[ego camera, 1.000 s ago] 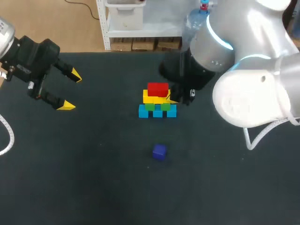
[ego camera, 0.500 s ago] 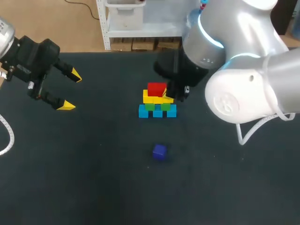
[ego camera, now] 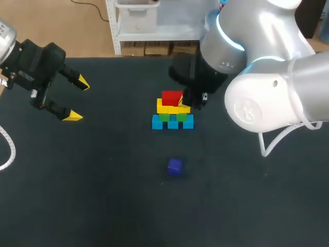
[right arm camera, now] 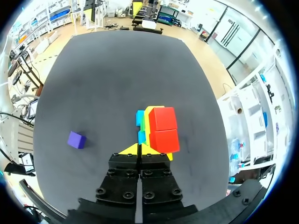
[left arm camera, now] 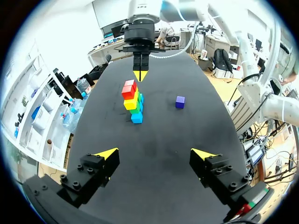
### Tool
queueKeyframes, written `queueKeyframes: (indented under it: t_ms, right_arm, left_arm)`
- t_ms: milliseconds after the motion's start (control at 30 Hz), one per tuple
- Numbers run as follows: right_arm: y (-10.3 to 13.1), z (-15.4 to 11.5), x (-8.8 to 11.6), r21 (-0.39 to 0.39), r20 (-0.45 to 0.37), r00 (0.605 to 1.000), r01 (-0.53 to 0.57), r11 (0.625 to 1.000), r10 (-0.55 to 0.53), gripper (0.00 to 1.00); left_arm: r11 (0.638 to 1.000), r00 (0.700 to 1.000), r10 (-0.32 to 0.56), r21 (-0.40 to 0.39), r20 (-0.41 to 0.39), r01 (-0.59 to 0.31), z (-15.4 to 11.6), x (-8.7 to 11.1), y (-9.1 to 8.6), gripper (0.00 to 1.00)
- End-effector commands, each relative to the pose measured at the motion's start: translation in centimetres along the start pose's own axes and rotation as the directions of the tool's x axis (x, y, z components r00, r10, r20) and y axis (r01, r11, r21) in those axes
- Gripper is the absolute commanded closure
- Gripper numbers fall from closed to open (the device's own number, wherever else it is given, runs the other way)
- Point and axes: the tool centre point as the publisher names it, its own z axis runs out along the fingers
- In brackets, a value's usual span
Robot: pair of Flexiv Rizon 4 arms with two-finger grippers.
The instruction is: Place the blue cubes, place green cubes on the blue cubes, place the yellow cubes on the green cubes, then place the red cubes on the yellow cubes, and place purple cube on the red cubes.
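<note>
Ahead of our right gripper [right arm camera: 140,148] the stack [right arm camera: 161,128] rises blue, green, yellow, red; only wrist views show it pinched closed, empty. Our left gripper [left arm camera: 154,153] gapes empty.

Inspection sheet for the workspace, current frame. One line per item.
Surface: dark table, no spills or marks seen.
Job's things: stack with blue cubes at the bottom, then green cubes, yellow cubes and red cubes on top. The purple cube lies alone on the table, not yet placed.
Clutter: nothing seen.
Grippers: left gripper has its fingers open and empty, well clear of the stack. Right gripper has its fingers shut, holds nothing and sits beside the stack's top; contact cannot be told.
Cables: white cable loops over the table's left edge.
Surroundings: nothing seen reaching over the table.
</note>
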Motion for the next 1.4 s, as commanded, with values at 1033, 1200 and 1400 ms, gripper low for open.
queueKeyframes:
  t_ms: [1033, 1200, 1400]
  right_arm:
    - [-1.2, 0.7, -0.1, 0.004, -0.007, 1.0, -0.009, 1.0, 0.009, 1.0]
    - [-1.3, 0.8, -0.1, 0.002, -0.008, 1.0, -0.011, 1.0, 0.011, 1.0]
    - [-1.6, 0.9, -0.1, 0.001, -0.009, 1.0, -0.012, 1.0, 0.012, 1.0]
  left_arm:
    - [1.0, 1.0, 0.003, -0.002, 0.003, -0.003, 0.0, 0.1, 0.0, 0.0]
    - [1.0, 1.0, 0.003, -0.002, 0.003, -0.003, 0.0, 0.1, 0.0, 0.0]
    - [1.0, 1.0, 0.003, -0.002, 0.003, -0.003, 0.0, 0.1, 0.0, 0.0]
